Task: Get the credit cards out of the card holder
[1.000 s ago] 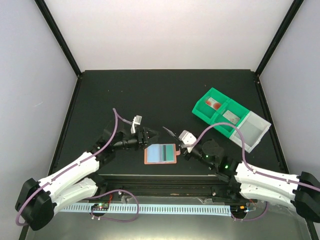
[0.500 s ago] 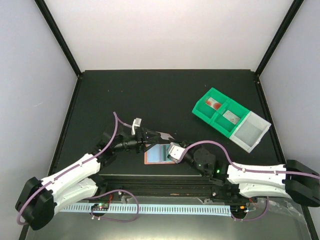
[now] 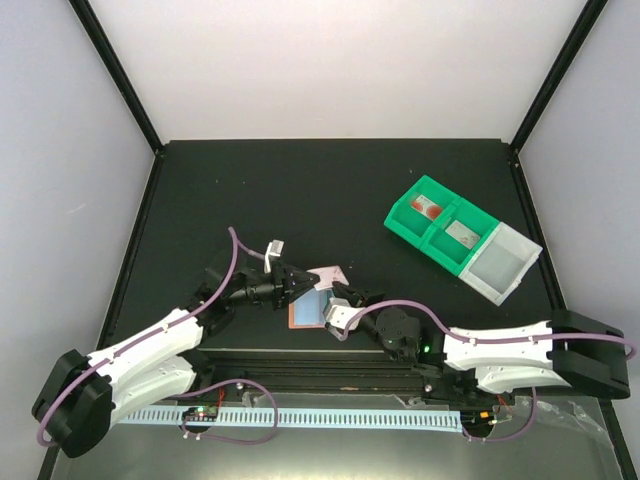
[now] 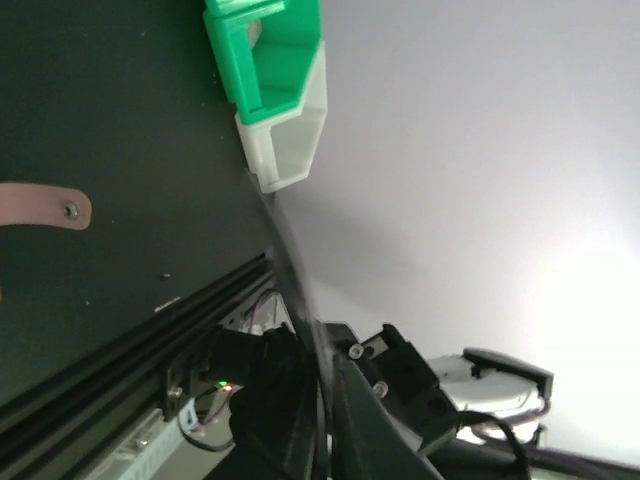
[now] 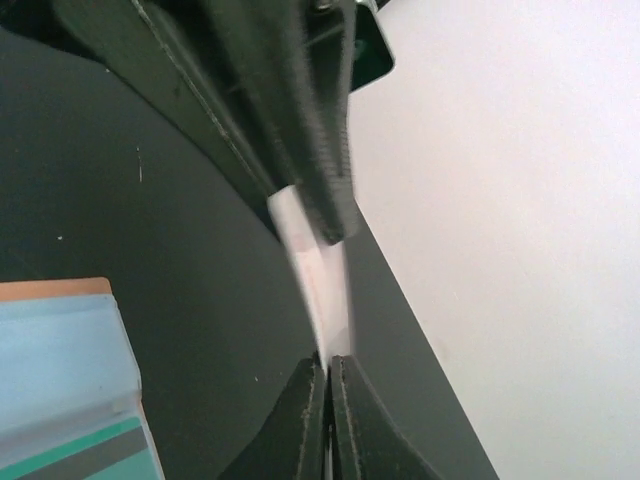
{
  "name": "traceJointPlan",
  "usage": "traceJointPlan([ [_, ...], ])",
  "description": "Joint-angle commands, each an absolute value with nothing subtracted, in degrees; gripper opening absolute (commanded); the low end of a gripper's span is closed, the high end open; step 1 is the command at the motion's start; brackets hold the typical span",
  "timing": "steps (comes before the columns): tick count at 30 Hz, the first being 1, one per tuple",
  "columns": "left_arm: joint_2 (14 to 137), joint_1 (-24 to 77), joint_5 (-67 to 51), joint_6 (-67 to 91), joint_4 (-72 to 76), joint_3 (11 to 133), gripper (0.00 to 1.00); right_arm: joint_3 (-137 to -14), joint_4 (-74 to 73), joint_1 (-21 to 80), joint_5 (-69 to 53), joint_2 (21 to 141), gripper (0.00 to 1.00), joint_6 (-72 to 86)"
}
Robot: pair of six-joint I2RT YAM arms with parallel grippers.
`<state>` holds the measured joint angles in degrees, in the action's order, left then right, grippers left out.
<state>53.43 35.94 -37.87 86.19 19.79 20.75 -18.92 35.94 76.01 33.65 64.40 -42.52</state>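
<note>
Credit card [image 5: 318,285], judged light, stiff, slick: pinched across flat faces, opposite edges, by closed left gripper [image 4: 322,362] and right gripper [image 5: 328,375], just beside card holder [image 3: 300,314].

A robot lab's test cell — a black table [image 3: 300,180] boxed in by plain white panels [image 3: 340,60] on black posts [image 3: 115,70]. The left arm [image 3: 150,350] and right arm [image 3: 500,350] are bolted at 6 o'clock, trailing purple cables [image 3: 233,255] over a slotted cable duct [image 3: 330,417] — a green parts bin [image 3: 440,228] sits at 2 o'clock.
</note>
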Motion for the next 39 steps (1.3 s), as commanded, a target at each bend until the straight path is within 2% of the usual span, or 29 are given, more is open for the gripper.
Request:
traceJointPlan([
  [1, 53.7, 35.6, -38.8, 86.7, 22.7, 20.1, 0.02, -19.4, 36.6, 76.6, 35.1, 63.1, 0.12, -37.8],
  [8, 52.7, 35.6, -38.4, 78.7, 20.3, 21.5, 0.02, -20.1, 21.3, 76.7, 29.7, 54.1, 0.39, -19.4],
  [15, 51.8, 35.5, -34.9, 68.8, 18.3, 21.2, 0.01, -30.9, -3.3, 76.6, 23.2, 47.2, 0.50, 6.4],
  [20, 48.7, 35.5, -32.2, 62.4, 15.7, 20.1, 0.02, -36.8, -7.9, 76.5, 18.8, 46.3, 0.58, 18.5],
  [23, 46.7, 35.5, -31.3, 56.7, 11.8, 20.9, 0.02, -40.2, -12.1, 73.1, 15.7, 48.6, 0.60, 24.6],
  [31, 40.6, 35.5, -34.8, 50.1, 10.8, 20.7, 0.02, -33.1, 0.6, 53.7, -16.1, 49.1, 0.53, 38.4],
  [39, 38.8, 35.6, -37.4, 50.9, 13.0, 21.4, 0.02, -29.4, 9.6, 50.4, -23.5, 52.3, 0.46, 44.2],
])
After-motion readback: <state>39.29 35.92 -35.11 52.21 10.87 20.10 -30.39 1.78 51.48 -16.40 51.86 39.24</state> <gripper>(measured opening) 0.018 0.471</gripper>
